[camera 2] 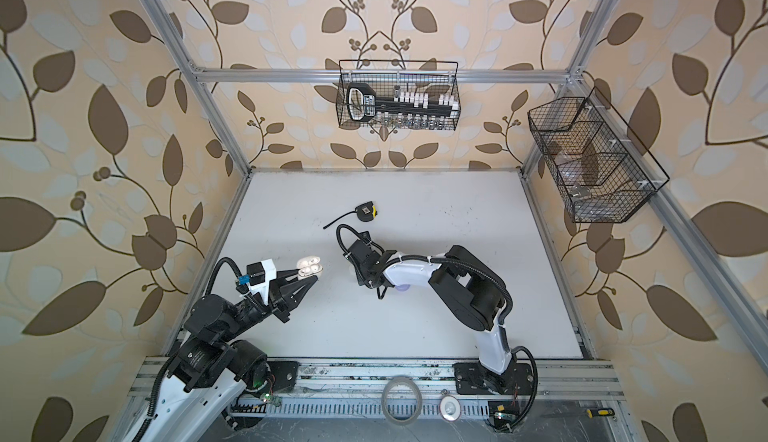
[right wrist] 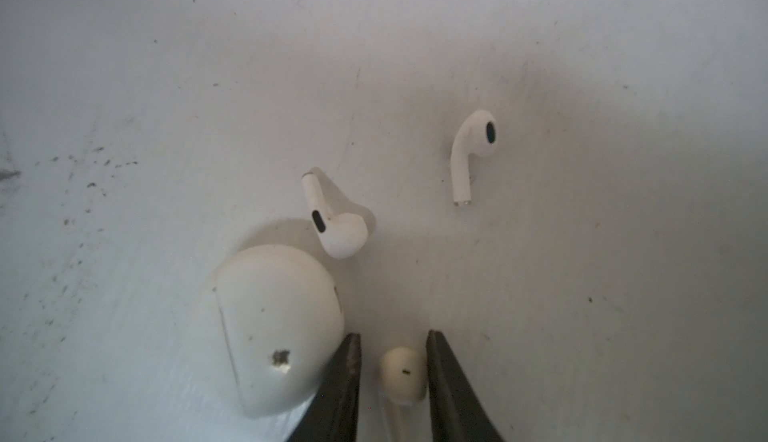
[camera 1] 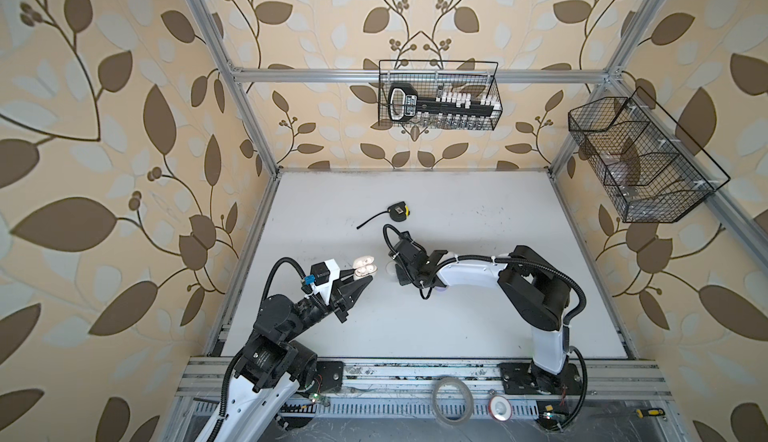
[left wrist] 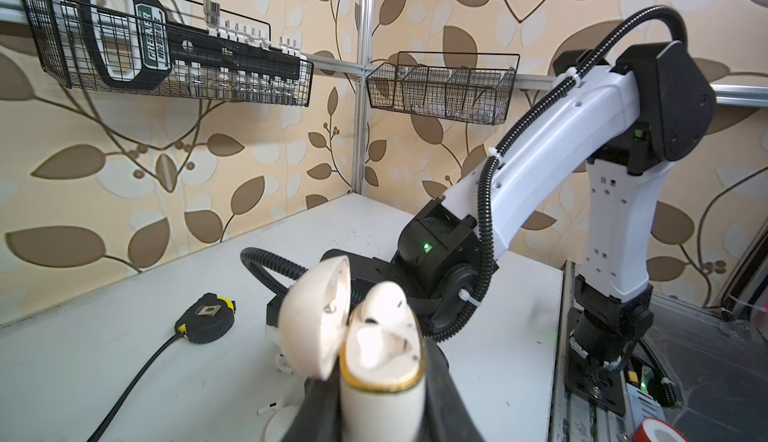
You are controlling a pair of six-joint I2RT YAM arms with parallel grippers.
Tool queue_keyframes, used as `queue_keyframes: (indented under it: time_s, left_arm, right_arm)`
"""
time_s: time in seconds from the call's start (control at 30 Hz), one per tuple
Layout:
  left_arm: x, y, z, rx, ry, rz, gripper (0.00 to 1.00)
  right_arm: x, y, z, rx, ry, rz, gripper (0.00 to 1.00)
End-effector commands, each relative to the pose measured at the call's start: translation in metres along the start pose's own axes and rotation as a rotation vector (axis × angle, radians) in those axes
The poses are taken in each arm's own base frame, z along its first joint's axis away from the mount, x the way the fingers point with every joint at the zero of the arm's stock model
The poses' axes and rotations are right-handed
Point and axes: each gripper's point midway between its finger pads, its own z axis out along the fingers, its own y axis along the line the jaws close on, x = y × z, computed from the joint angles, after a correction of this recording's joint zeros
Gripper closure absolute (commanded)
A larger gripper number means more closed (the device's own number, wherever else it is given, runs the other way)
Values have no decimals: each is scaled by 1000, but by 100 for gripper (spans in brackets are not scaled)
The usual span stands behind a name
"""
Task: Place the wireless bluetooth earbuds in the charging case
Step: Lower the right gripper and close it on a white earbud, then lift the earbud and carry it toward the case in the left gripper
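One earbud (cream) between right pincer jaws

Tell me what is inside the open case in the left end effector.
One cream earbud pokes up from the open case. Whether the slot beside it is filled is unclear; the wall hides the wells' depths.

wallpaper is beige with brown and pale grey leaves all over; table white, speckled with dark flecks; tape measure black with a yellow edge; open case cream, gold rim; earbuds white with black oval spots; roll at 6 o'clock red and white
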Motion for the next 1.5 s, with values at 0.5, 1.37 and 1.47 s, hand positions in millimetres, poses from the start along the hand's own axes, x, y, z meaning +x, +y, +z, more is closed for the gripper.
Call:
queue_keyframes:
  time_s: [0.5,1.37,1.47]
  left_arm:
    - [-22,-5,-5,5,-61,41,100]
    - [-20,-6,-4,13,-61,47,100]
    - [-20,-6,-3,18,-67,59,100]
  right_arm:
    - [29,-8,2,40,92,-47,71]
    - [10,-13,-23,-1,-4,13,84]
    - [-11,-11,-46,-19,-82,44,85]
